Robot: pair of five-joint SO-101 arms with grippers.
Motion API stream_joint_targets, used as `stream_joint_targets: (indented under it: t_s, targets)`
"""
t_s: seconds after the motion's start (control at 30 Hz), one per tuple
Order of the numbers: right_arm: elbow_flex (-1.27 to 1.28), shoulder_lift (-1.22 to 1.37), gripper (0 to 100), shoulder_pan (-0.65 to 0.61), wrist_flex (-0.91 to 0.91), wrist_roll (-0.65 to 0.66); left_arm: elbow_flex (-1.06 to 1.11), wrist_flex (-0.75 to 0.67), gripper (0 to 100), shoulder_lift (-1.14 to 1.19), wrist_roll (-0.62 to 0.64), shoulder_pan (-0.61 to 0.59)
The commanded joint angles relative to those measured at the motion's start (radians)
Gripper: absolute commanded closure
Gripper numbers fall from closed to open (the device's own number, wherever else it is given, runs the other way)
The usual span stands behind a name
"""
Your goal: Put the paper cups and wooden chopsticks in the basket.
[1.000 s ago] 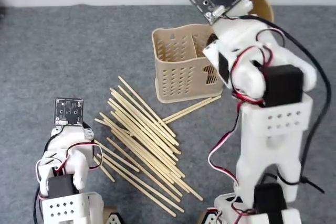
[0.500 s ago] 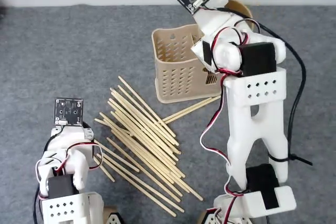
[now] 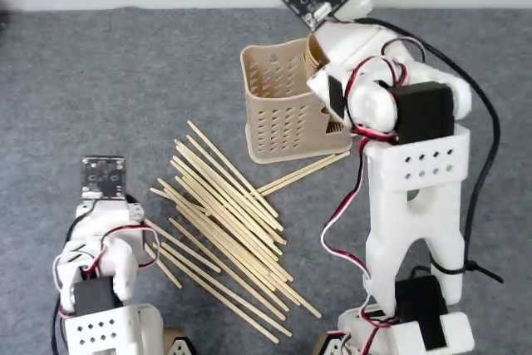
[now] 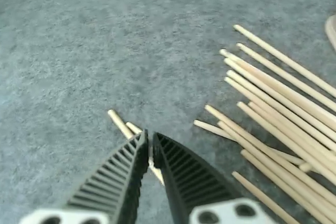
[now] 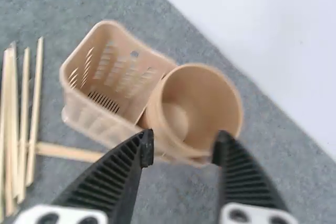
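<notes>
Over on the left, the left gripper (image 4: 149, 142) sits low above the grey mat (image 3: 83, 81) with its jaws pinched down to a sliver. The blunt ends of a couple of wooden chopsticks (image 3: 224, 222) poke out right under the tips, but nothing looks clamped. That's the first risk: with the jaws that narrow, it probably just shoves a stick along the mat instead of getting around it.

The chopsticks themselves lie in a loose diagonal heap between the two arms, lots of them overlapping. Grabbing one from the pile will likely drag its neighbours or come up with a lopsided bundle that slips out on the way.

Next comes the basket (image 3: 283, 122), upright, with a pair of sticks running up against its base. It's hard to tell if they're actually under it. If so, the basket could rock when bumped.

On the right, the right gripper (image 5: 184, 140) has the paper cup (image 5: 194, 103) loose between its open jaws, mouth facing the wrist camera, resting at the basket's near corner and overlapping the rim. It doesn't look centred over the opening. Let go here, the cup probably catches the rim and tumbles outside, or the arm nudges the light basket over. Squeezing could crumple the cup too.
</notes>
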Motion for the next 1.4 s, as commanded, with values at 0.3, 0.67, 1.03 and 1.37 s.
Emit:
stream_joint_targets:
  t_s: [0.3, 0.67, 1.03, 1.37]
  targets:
    - [0.178, -0.033, 97.1, -0.194, 0.168, -0.02, -0.039, -0.081, 99, -0.012, 0.071, -0.201]
    - [0.37, 0.157, 81.1, -0.367, 0.019, -0.221, -0.039, -0.081, 99, -0.012, 0.071, -0.203]
    - [0.402, 0.46, 81.2, -0.394, -0.303, -0.216, -0.039, -0.078, 99, -0.012, 0.071, -0.203]
    - [0.4, 0.621, 81.2, -0.39, -0.487, -0.215, -0.039, -0.08, 99, -0.012, 0.071, -0.201]
